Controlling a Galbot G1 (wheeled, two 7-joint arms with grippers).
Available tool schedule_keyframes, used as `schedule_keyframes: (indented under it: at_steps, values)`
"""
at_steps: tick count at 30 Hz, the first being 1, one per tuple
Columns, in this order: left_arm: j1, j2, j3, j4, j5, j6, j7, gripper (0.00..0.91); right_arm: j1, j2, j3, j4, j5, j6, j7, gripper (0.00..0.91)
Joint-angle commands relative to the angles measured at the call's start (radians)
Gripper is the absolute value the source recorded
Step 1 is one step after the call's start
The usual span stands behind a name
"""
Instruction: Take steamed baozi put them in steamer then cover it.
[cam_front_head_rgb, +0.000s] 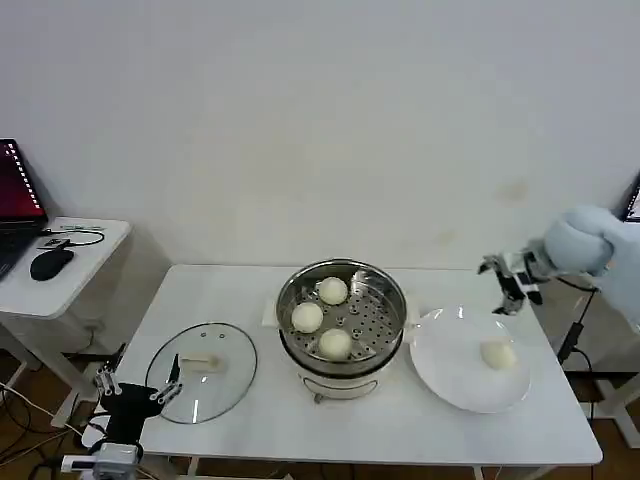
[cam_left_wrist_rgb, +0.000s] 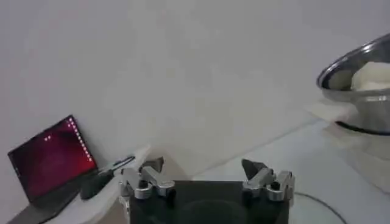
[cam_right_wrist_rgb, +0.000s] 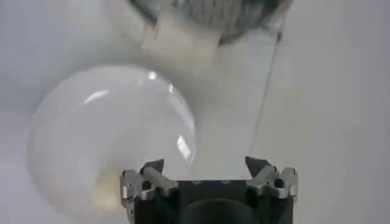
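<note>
**Baozi: three in the steamer, one left on the plate**

Baozi count, four. Three sit on the perforated tray inside the steamer (cam_front_head_rgb: 342, 318); the fourth baozi (cam_front_head_rgb: 497, 353) lies alone on the white plate (cam_front_head_rgb: 445, 370), toward its right side.

Table (cam_front_head_rgb: 250, 290): white, carries everything below.

Steamer: round stainless-steel pot on a white base, mid-table, uncovered. Free tray space remains on its right half, judged enough for the last bun.

Plate: flat, white, just beside the steamer on the robot's right.

Cover (cam_front_head_rgb: 202, 372): clear glass lid with metal rim, lying flat on the table to the steamer's left, well apart from it. Cream oblong handle (cam_front_head_rgb: 199, 363) at centre; judged the only sensible hold. Glass is likely heavy for its size, rigid, breakable and slippery at the rim.

Right gripper (cam_front_head_rgb: 511, 281): raised above the table beyond the plate's far edge, fingers spread, holding nothing.

Left gripper (cam_front_head_rgb: 137, 385): raised above the table's near-left corner, just beside the cover, fingers spread, empty.

Remaining baozi, handling judgement: light, soft, smooth-skinned, easily dented. Take it across its widest middle from above with gentle pressure; a hard squeeze would likely crush or mark the dough.
</note>
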Motion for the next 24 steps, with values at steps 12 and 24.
schedule_keyframes:
  at_steps: [12, 24]
  values:
    - [0.021, -0.011, -0.007, -0.003, 0.006, 0.001, -0.001, 0.907, -0.495, 0.070, 0.369, -0.190, -0.115, -0.053, 0.037, 0.907]
    - [0.016, -0.017, -0.012, 0.006, 0.007, 0.003, -0.001, 0.907, -0.487, 0.166, 0.370, -0.298, -0.123, -0.044, 0.031, 0.907]
